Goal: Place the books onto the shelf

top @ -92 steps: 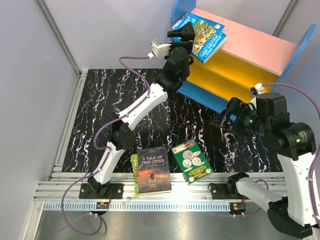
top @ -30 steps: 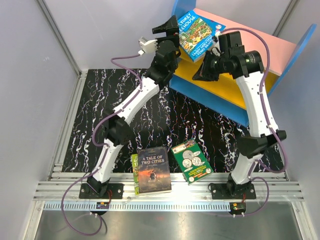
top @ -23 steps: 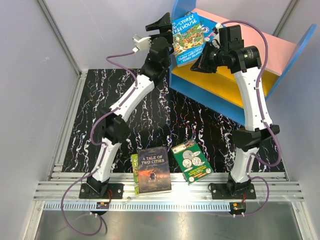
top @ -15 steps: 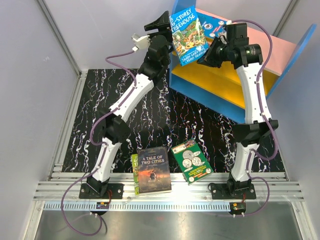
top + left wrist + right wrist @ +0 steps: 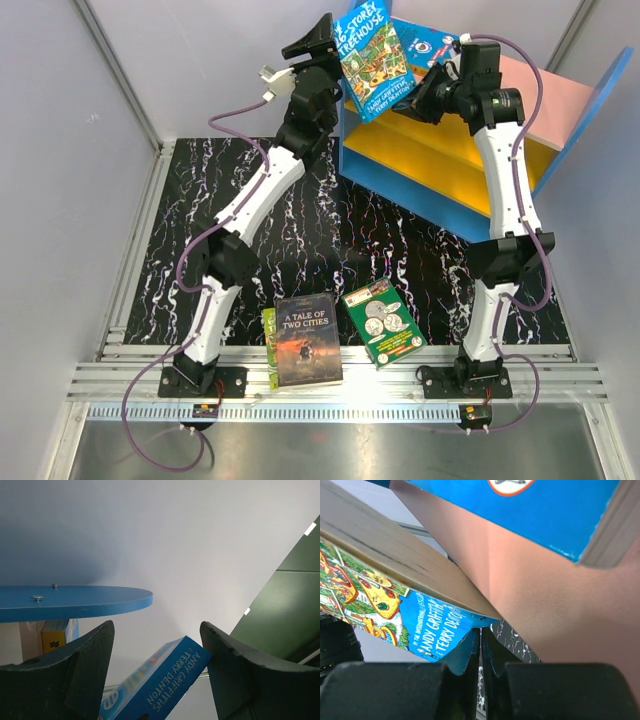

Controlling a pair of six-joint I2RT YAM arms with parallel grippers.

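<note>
Top external: blue "26-Storey Treehouse" paperback [image 5: 368, 55] up in the air and tilted on edge, upper middle of frame, right at the front of the big shelf unit [image 5: 560, 90] with blue sides, pink top board and yellow lower boards. Left jaws wide, gripping across that book. Seen on left wrist wedged between the two fingers [image 5: 75, 680]. Right jaws nearly closed, only a thin slit, book's lower corner right at it. Can't tell if pinched. Second blue paperback [image 5: 430, 42] flat on the pink board. Lower middle, on the black marbled table [image 5: 200, 200]: dark "A Tale of Two Cities" paperback [image 5: 306, 340] overlapping a lime-green paperback [image 5: 268, 345], green paperback with silver coins [image 5: 385, 322] just to the right.
</note>
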